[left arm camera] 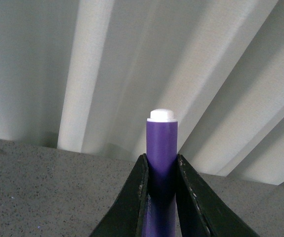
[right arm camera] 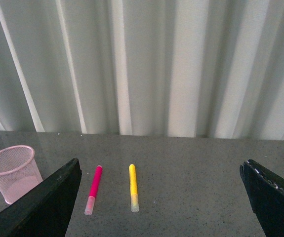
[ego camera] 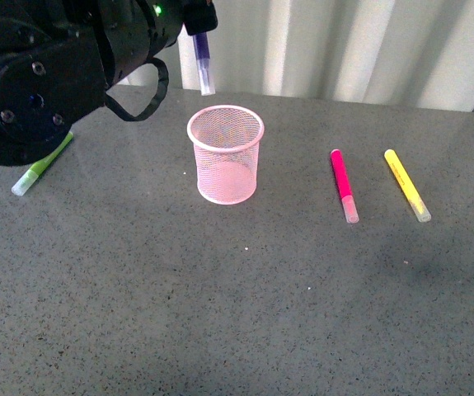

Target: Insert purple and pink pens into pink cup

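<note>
one pen up: left gripper (left arm camera: 161, 168) clamped on the purple pen (ego camera: 203, 58), cap down, hanging near the far rim of the pink cup (ego camera: 226, 157), so release here risks clipping the rim and toppling it; pink pen (ego camera: 342, 183) lies on the table (ego camera: 220, 313), right gripper (right arm camera: 160, 168) spread wide.

A purple pen (ego camera: 204, 56); pink mesh cup (ego camera: 226, 157); magenta pen (ego camera: 341, 183); yellow marker (ego camera: 405, 183); lime marker (ego camera: 43, 165); speckled grey table (ego camera: 220, 313).

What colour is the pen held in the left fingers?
Purple; the pen shows best in the left wrist view.
</note>
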Available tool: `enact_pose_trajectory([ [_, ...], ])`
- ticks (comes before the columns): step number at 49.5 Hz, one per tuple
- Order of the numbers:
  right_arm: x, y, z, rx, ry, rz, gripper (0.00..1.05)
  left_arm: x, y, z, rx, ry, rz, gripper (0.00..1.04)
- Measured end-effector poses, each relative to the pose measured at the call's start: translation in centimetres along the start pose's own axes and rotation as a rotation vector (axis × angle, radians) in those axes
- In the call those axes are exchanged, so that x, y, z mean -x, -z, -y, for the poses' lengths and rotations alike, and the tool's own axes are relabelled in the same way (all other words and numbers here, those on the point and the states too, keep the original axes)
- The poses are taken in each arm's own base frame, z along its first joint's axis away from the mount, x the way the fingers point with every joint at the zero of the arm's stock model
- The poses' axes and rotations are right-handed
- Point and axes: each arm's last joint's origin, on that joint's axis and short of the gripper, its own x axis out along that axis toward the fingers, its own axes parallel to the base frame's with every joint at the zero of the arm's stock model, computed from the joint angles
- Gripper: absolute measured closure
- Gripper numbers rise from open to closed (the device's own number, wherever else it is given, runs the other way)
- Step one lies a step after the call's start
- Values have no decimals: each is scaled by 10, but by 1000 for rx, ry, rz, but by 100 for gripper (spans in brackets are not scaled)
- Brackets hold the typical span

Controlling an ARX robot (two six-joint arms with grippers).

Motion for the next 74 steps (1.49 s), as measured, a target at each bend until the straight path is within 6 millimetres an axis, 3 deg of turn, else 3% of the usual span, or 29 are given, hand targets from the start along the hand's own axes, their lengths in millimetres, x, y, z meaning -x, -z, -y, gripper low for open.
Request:
enact_pose_trajectory([
  [21, 0, 0, 0, 0, 0, 0, 7, -4, 37, 11, 12, -8, -10, 92],
  [41, 0, 0, 0, 0, 0, 0, 7, -12, 52, 7, 7, -32, -17, 92],
  [53, 0, 0, 0, 0, 0, 0, 7, -12, 52, 2, 2, -46, -16, 39],
  [64, 0, 0, 0, 0, 0, 0, 7, -4, 33, -3, 7, -52, -43, 6],
  [74, 0, 0, 0, 0, 0, 0, 7, 19, 1, -10, 49, -7, -99, 7],
])
